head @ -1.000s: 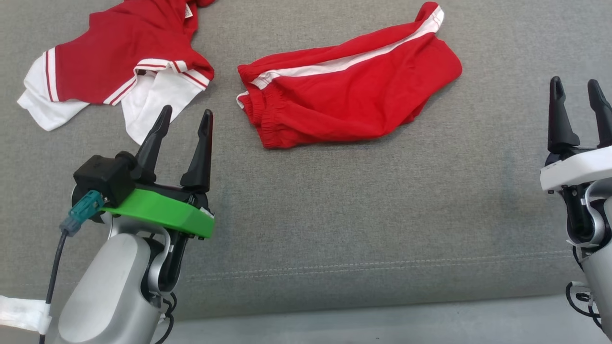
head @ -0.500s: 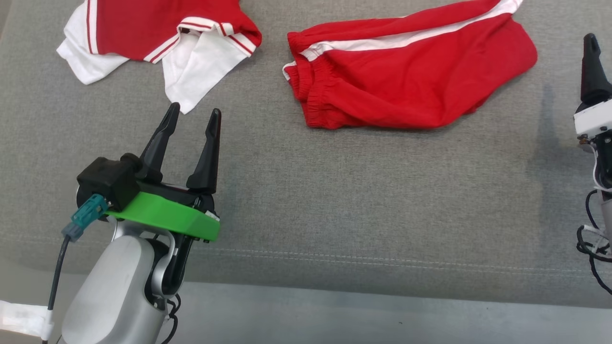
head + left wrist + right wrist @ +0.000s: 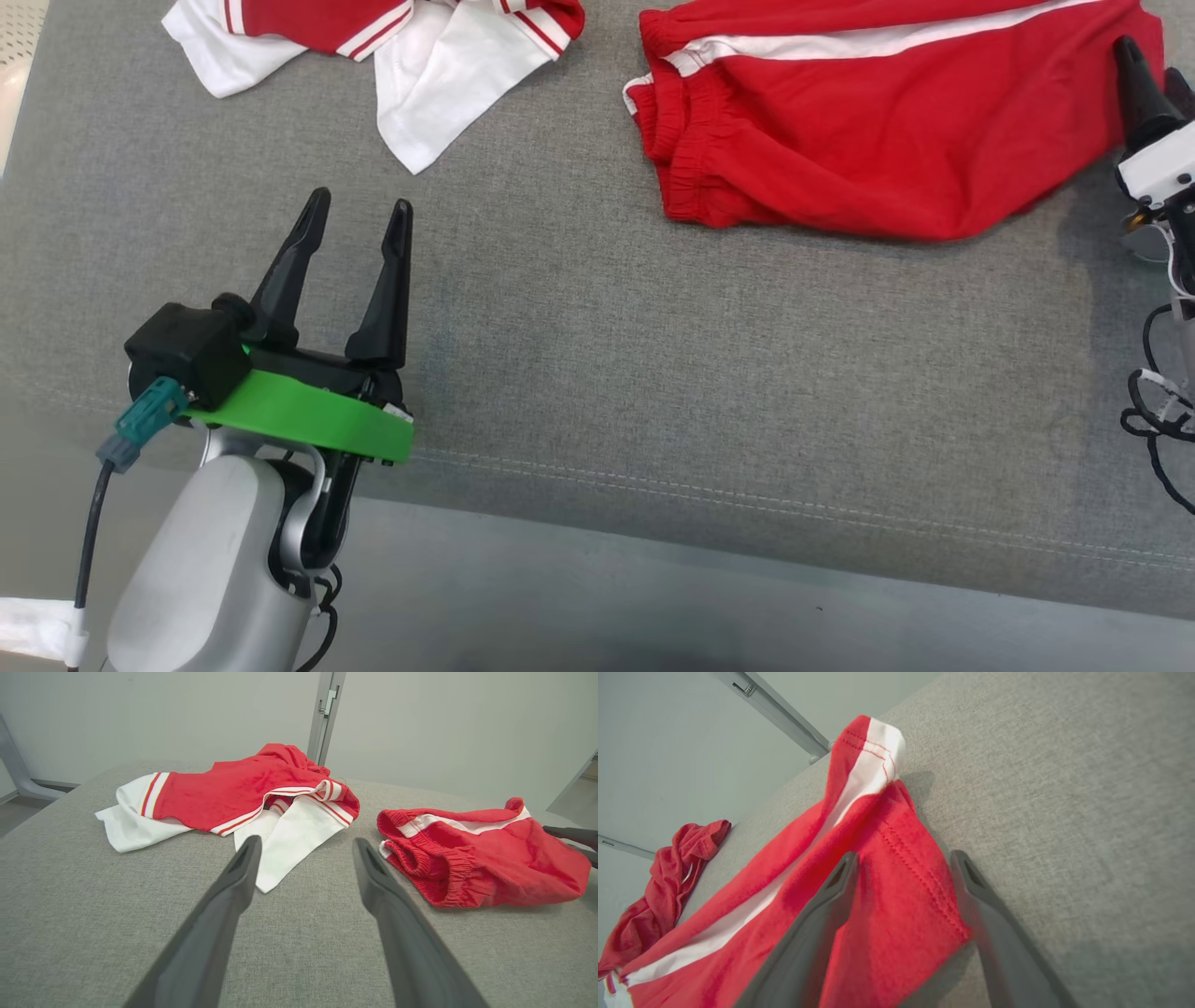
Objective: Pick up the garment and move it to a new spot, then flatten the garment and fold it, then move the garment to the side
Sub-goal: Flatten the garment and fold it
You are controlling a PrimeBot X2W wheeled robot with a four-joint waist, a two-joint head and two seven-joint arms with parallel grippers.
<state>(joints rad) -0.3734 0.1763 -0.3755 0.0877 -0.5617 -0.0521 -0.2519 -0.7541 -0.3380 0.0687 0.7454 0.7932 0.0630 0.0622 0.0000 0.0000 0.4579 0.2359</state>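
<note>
Closing now could go wrong, judging by the head view: the right end effector (image 3: 1150,58), fingers apart and empty, has the right edge of the shorts (image 3: 840,140) at its tips, so it may pinch one layer and drag them crumpled over the desk (image 3: 653,373), while the left end effector (image 3: 362,198), also spread and empty, has them well to its right, the shirt (image 3: 439,65) nearer. The left wrist view puts the shirt just ahead of those fingers, the shorts ahead-right, neither touched. The right wrist view has the shorts' hem corner between spread fingers; contact I cannot tell.
</note>
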